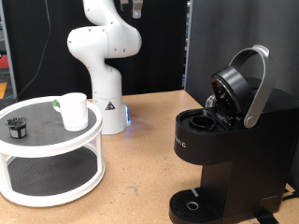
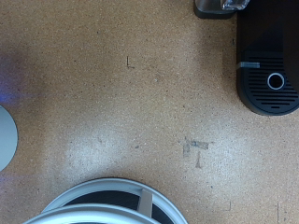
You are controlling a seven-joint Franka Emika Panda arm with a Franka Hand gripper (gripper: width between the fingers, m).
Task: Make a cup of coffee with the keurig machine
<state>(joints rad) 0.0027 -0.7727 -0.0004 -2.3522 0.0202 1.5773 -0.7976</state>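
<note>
Cup (image 1: 74,110) and pod (image 1: 16,126) on tiered stand (image 1: 56,149); keurig machine (image 1: 224,140) lid open; end effector's state unclear.

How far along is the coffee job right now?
Done: the keurig machine has its lid raised. In hand: nothing visible; the gripper is only partly in view. Left: the cup sits on the white tiered stand beside a small black pod, and the drip base is bare.
</note>
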